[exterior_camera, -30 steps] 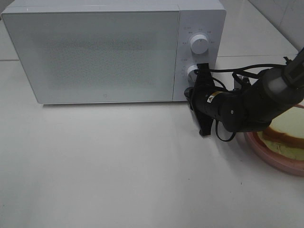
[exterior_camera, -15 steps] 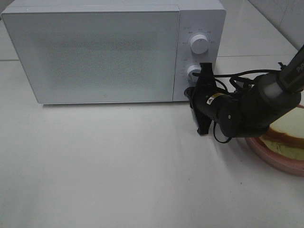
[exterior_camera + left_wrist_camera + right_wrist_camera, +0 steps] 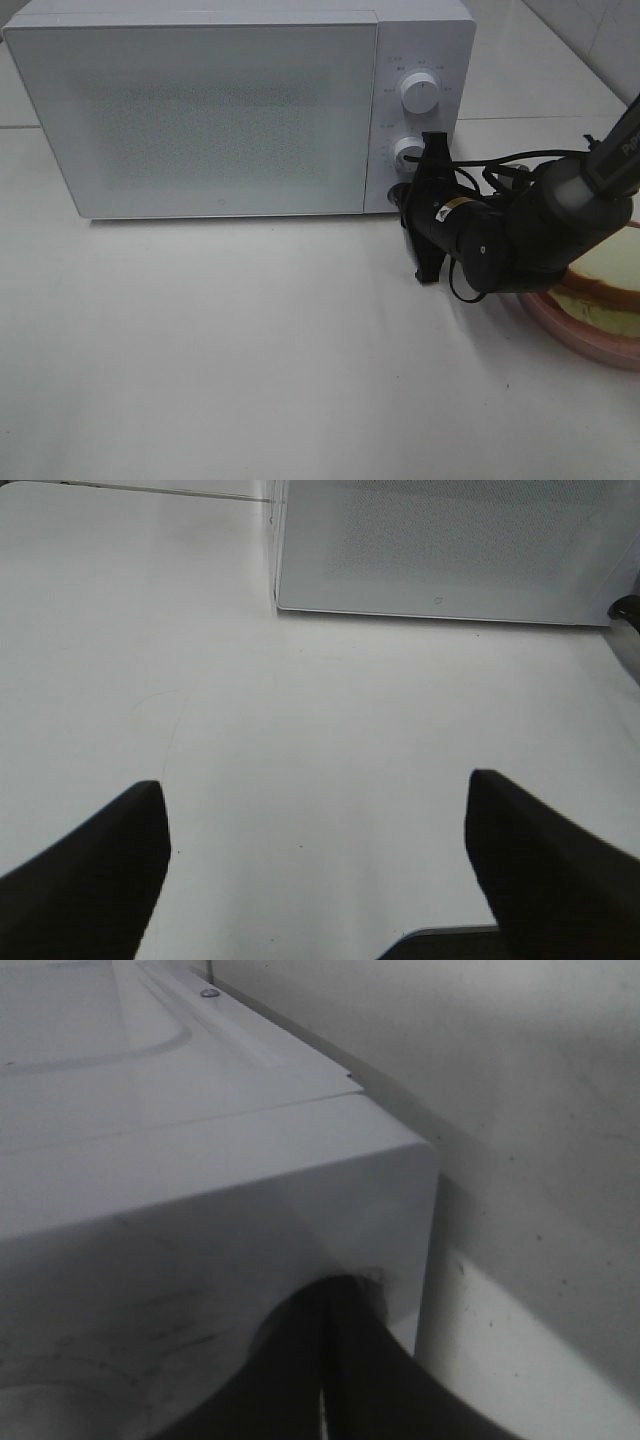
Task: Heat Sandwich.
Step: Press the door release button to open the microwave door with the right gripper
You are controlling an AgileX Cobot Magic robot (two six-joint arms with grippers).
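White microwave [image 3: 200, 110] sits at the far side of the table [image 3: 250, 350], door shut, and the sandwich [image 3: 605, 275] isn't in it. It's on the pink plate [image 3: 580, 335] at the right edge, half hidden behind the right arm.

The right gripper [image 3: 403, 197] is pinched closed on nothing, nosed up against the control panel by the lower knob [image 3: 407, 152]. My worry is that closed fingers can't grab a knob, so they could skid off or shove the whole oven back. If they do nudge that knob, I'd guess the oven runs empty. That arm also hangs right over the plate, so a careless swing could clip it.

The left gripper [image 3: 315, 785] is spread wide over bare table to the left, holding nothing.

Count: one microwave, two knobs (upper knob [image 3: 420, 92] too), one sandwich, one plate, two grippers.
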